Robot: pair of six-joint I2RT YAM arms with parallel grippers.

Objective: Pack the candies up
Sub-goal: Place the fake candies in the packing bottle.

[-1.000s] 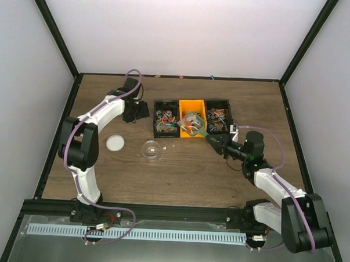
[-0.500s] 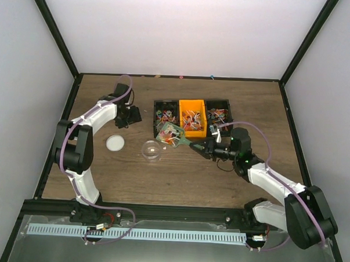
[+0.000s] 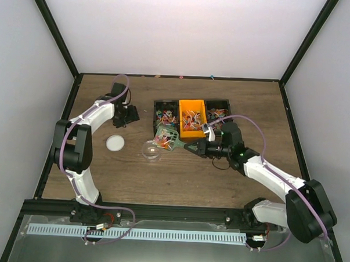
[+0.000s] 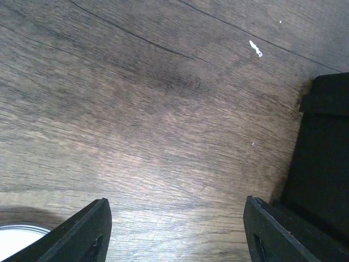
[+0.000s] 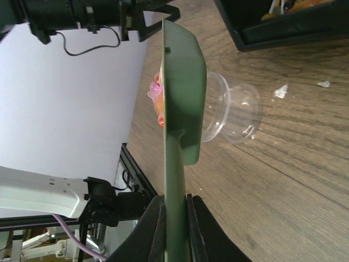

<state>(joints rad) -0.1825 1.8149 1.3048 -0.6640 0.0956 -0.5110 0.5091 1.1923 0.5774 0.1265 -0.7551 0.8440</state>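
Note:
My right gripper (image 3: 200, 148) (image 5: 175, 218) is shut on the handle of the green scoop (image 3: 168, 137) (image 5: 182, 93). The scoop carries several candies (image 3: 163, 138) (image 5: 156, 95) and hangs just above and right of the small clear jar (image 3: 151, 151) (image 5: 232, 114). More candies lie in the left black bin (image 3: 166, 116), the orange bin (image 3: 192, 118) and the right black bin (image 3: 217, 114). My left gripper (image 3: 129, 114) (image 4: 174, 232) is open and empty, low over bare wood left of the bins.
The jar's white lid (image 3: 114, 143) (image 4: 16, 243) lies left of the jar. A black bin's wall (image 4: 324, 158) shows at the right of the left wrist view. Small white scraps (image 5: 281, 90) lie on the wood near the jar.
My right gripper has carried the loaded scoop left from the orange bin to just over the clear jar. My left gripper has shifted slightly back and left.

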